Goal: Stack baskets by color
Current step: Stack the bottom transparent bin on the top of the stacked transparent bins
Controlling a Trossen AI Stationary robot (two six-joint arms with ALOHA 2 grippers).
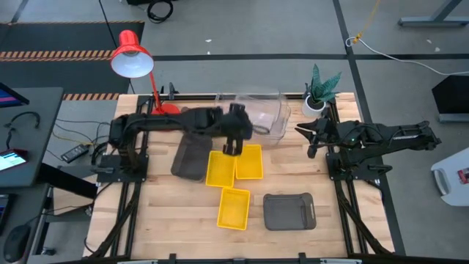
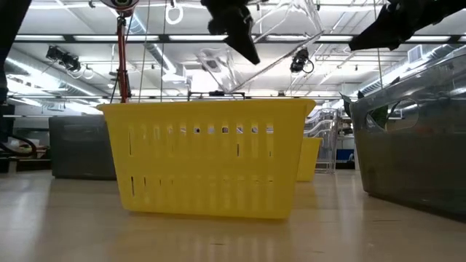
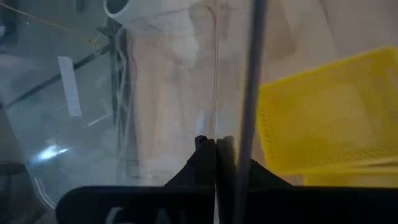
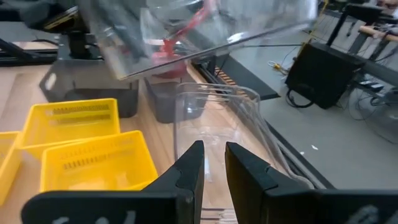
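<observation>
While the clear basket is hanging tilted above the back of the counter, the left tool is pinching its wall with its fingers shut tight. Three yellow baskets are lying just below it, with dark grey baskets on both sides. A red lamp and a small plant are standing at the back. The right tool is waiting near the plant, part open, holding nothing.
</observation>
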